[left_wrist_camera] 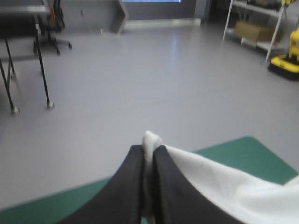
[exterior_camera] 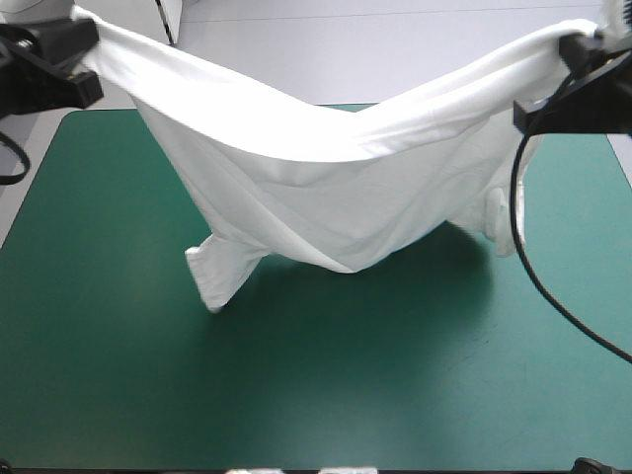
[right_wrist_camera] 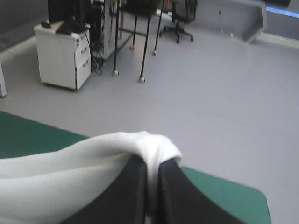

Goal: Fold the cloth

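Note:
The white T-shirt [exterior_camera: 326, 188] hangs stretched between both raised arms, sagging in the middle above the teal-green table [exterior_camera: 326, 395]. One sleeve [exterior_camera: 219, 272] droops down to the cover at the left, another [exterior_camera: 502, 222] hangs at the right. My left gripper [exterior_camera: 87, 39] is shut on the T-shirt at the far left corner; in the left wrist view a white tuft [left_wrist_camera: 152, 140] pokes out between the black fingers [left_wrist_camera: 133, 182]. My right gripper [exterior_camera: 573, 44] is shut on the T-shirt at the far right; cloth [right_wrist_camera: 154, 149] bulges over its fingers [right_wrist_camera: 126, 191].
The near half of the teal-green cover lies bare in front of the hanging cloth. The table's far edge [exterior_camera: 346, 107] runs just behind the shirt. Its far corner [right_wrist_camera: 252, 196] shows beyond the right gripper.

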Controlling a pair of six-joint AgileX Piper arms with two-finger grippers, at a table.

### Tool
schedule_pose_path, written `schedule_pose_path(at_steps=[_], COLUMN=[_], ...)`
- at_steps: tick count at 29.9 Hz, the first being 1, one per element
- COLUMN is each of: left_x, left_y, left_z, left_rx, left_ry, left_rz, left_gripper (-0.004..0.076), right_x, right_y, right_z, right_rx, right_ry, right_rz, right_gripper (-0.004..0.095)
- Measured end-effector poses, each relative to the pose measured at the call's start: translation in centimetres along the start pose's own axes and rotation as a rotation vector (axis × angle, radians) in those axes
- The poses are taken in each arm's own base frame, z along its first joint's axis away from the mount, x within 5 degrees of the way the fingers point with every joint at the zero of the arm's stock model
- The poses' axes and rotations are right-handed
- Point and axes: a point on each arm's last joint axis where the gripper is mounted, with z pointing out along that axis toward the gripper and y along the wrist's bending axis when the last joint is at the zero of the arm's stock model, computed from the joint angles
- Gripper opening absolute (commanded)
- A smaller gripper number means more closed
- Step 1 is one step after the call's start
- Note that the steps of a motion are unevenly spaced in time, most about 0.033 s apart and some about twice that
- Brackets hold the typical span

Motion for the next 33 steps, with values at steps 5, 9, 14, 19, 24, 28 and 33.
schedule_pose_path(at_steps=[5, 9, 14, 19, 24, 28, 33], left_x=[-3.2, -4.6, -5.4, -5.3, -4.4, -2.6, -1.3], left_y=[-1.5, -2.1, -2.4, -1.8, 0.9, 4.2, 7.1], left_z=[-3.4, -4.9, -5.7, -4.2, 1.8, 9.0, 14.4], left_rx=[0.025, 0.039, 0.051, 0.047, -0.003, -0.050, -0.118], left_ry=[-0.245, -0.381, -0.463, -0.446, -0.375, -0.331, -0.436], left_rz=[0.033, 0.038, 0.051, 0.050, 0.025, -0.010, 0.002], left_gripper=[-0.0009, -0.0009, -0.0009, -0.0009, -0.0009, -0.0009, -0.0009], right_x=[-3.1, -5.0, -6.1, -5.8, -4.7, -3.9, -3.6], right_y=[-0.7, -0.8, -0.9, -0.7, 1.0, 2.0, 1.1], right_z=[-1.6, -2.7, -3.7, -2.0, 3.4, 9.5, 15.4], right_rx=[-0.030, -0.055, -0.064, 0.008, 0.174, 0.323, 0.325], right_ry=[-0.200, -0.385, -0.514, -0.448, -0.297, -0.297, -0.454], right_rz=[-0.052, -0.072, -0.074, -0.104, -0.168, -0.179, -0.170], right_gripper=[-0.0016, -0.0015, -0.0015, -0.0015, -0.0017, -0.0017, -0.0016])
